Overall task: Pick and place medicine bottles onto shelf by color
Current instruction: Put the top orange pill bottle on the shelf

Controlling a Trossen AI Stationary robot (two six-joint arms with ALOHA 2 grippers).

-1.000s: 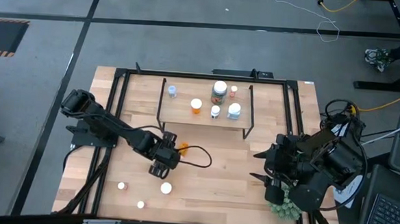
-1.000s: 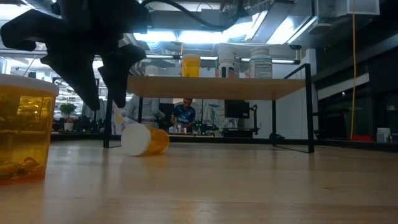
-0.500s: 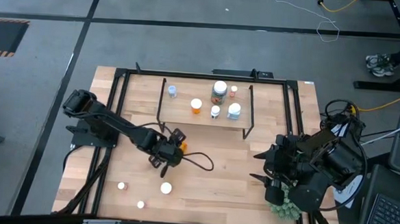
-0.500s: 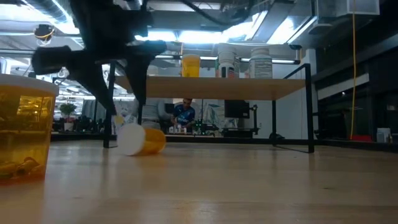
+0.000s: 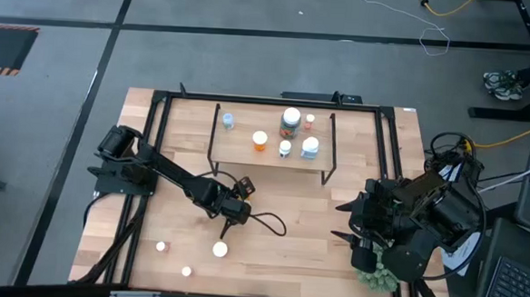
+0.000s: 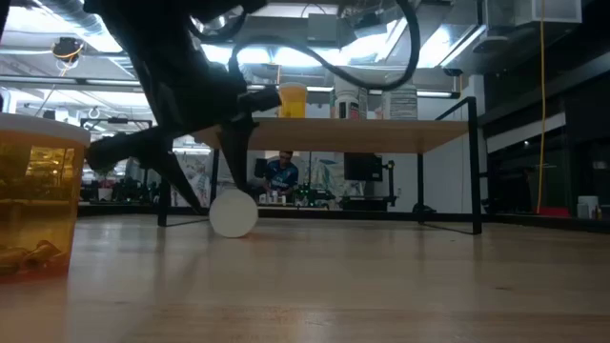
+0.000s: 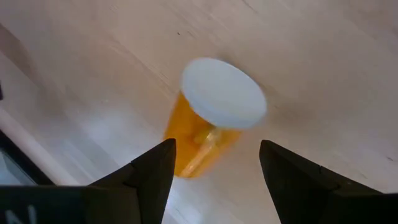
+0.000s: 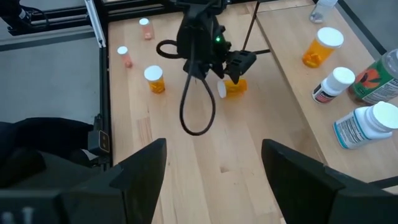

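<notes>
An orange medicine bottle point(image 7: 202, 140) with a white cap point(image 7: 222, 93) lies on its side on the table in front of the shelf. My left gripper point(image 7: 214, 180) hangs over it, open, one finger on each side, apart from it. In the low view the left gripper point(image 6: 205, 171) stands above the cap point(image 6: 233, 213). In the high view the left gripper point(image 5: 233, 210) hides the bottle. The shelf point(image 5: 238, 152) carries several bottles and a jar point(image 5: 291, 121). My right gripper point(image 8: 214, 168) waits open at the table's right near corner.
Three bottles stand near the table's near left corner: point(image 5: 161, 247), point(image 5: 220, 249), point(image 5: 186, 271). A large orange bottle point(image 6: 33, 200) fills the low view's left. A cable loop point(image 5: 270, 223) lies by the left gripper. A spiky green plant point(image 5: 378, 277) sits by the right arm.
My left gripper has moved toward the table's right edge and down over the lying orange bottle, turning as it went. The bottle has turned about on the table: its cap now faces the near edge, where before its orange side showed.
</notes>
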